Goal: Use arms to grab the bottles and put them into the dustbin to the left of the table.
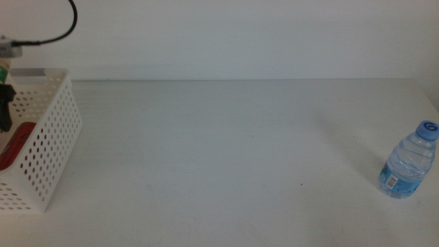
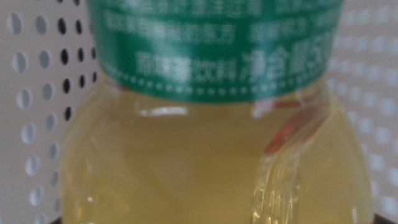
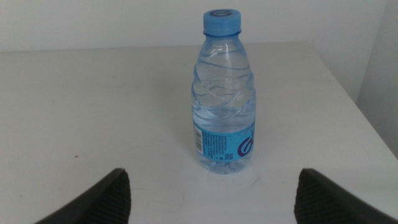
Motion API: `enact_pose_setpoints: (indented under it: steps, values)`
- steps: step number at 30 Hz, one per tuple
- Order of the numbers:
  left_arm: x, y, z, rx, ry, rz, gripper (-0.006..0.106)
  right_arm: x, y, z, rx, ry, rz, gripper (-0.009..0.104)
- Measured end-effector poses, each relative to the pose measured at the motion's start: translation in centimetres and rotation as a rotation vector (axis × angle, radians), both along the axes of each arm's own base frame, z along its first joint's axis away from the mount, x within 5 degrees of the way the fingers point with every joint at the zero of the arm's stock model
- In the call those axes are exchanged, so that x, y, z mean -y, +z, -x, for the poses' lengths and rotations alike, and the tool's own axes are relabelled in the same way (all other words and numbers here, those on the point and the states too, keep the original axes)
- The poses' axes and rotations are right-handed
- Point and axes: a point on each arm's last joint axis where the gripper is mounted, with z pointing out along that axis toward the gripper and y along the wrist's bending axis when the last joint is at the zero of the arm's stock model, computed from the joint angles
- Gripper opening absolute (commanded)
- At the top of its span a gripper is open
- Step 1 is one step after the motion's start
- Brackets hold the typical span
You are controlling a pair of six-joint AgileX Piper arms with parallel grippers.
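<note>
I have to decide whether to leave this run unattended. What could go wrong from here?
1. The water bottle stands upright near the table's right edge; a nudge from the open right gripper could tip it or roll it off.
2. The tea bottle fills the left wrist view, against the dustbin's perforated wall; the grip isn't visible, so the release could go badly.
3. It may land on the red can.

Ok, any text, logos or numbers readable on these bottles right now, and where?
Tea bottle, green label band: white Chinese characters, mostly blurred, but the bottom line partly reads "饮料 净含量5…" (beverage, net content 5…).
Water bottle, blue label: a dark purple logo mark and a barcode; small print unreadable.
Blue cap: embossed ring mark, no readable word.
</note>
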Motion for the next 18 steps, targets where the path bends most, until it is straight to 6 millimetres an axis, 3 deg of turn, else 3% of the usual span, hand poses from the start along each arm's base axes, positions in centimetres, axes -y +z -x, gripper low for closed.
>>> enact_pose_setpoints:
  steps: [15,17,18]
  values:
    - [-1.1,-4.2,-1.3,-0.107,0.028,-0.033,-0.003,0.0,0.0,0.0,0.000,0.000,0.000,0.075]
    - [-1.1,-4.2,-1.3,-0.106,0.035,-0.033,0.001,0.0,0.0,0.0,0.000,0.000,0.000,0.075]
    - [-1.1,-4.2,-1.4,-0.106,0.037,-0.029,0.028,0.0,0.0,0.0,0.000,0.000,0.000,0.075]
